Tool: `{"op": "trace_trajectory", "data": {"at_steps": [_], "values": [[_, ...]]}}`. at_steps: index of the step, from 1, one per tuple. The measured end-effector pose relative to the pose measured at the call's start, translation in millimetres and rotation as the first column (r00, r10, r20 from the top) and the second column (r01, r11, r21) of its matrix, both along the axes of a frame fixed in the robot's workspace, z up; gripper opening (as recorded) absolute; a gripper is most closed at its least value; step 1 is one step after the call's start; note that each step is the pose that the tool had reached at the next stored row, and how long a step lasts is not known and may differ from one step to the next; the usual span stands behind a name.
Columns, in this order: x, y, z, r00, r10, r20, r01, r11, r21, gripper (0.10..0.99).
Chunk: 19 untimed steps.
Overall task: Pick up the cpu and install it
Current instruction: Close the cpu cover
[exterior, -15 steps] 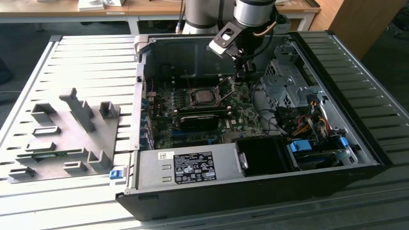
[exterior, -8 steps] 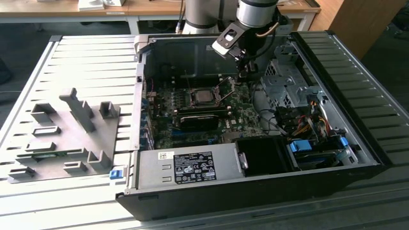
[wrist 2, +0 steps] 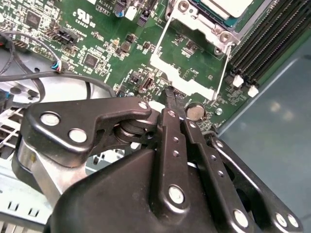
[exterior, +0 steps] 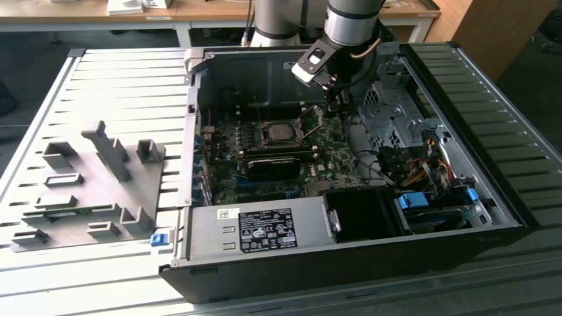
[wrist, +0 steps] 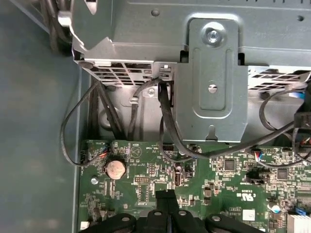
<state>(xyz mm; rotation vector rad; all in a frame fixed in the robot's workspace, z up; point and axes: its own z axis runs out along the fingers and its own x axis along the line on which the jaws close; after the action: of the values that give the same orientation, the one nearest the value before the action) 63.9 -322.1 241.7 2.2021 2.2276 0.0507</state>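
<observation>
Grey slatted surface [exterior: 114, 79] carrying an open computer case [exterior: 351, 276] laid on its side, with pale desks [exterior: 202, 10] behind. Within the case the green motherboard [exterior: 255, 184] lies flat. The cpu [exterior: 279, 133], a small silvery square, appears to sit in its socket near the board's middle, though whether it is fully seated cannot be told from the exterior view.

In the second wrist view the cpu [wrist 2: 228, 6] is cut off by the picture's edge. A bright metal frame [wrist 2: 158, 62] next to it stands swung open, with green board showing through its window.

The arm [exterior: 351, 20] reaches down into the case just to the exterior view's right of the cpu, and the tool [exterior: 336, 105] is partly lost there against dark parts. In the second wrist view the tool [wrist 2: 170, 94] has its black fingers [wrist 2: 176, 141] pressed together with nothing seen between them. Its tip is close beside the frame's edge and near a coin battery [wrist 2: 195, 111]. Whether the tip touches the frame or the board cannot be told. The first wrist view shows the tool [wrist: 167, 194] cut off at the picture's edge, over the motherboard [wrist: 218, 179]. Black cables [wrist: 165, 121] run from there up to a grey drive cage [wrist: 209, 73].

A grey power supply box [exterior: 210, 230] bears a black label [exterior: 268, 230] with white print and symbols. At the exterior view's left, a grey moulded tray [exterior: 97, 191] lies on the surface, and a blue clip [exterior: 159, 238] sits beside the case.
</observation>
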Motion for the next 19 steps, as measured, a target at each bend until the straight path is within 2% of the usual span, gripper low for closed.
{"op": "trace_trajectory", "data": {"at_steps": [4,8,19], "values": [[-1.4,0.0,-1.5,1.0,0.0,-0.0006,0.0,1.0,0.0,0.106],[-4.6,0.0,0.0,1.0,0.0,-0.0054,0.0,1.0,0.001,0.106],[-16.6,0.0,0.0,1.0,0.0,-0.0055,0.0,1.0,0.003,0.106]]}}
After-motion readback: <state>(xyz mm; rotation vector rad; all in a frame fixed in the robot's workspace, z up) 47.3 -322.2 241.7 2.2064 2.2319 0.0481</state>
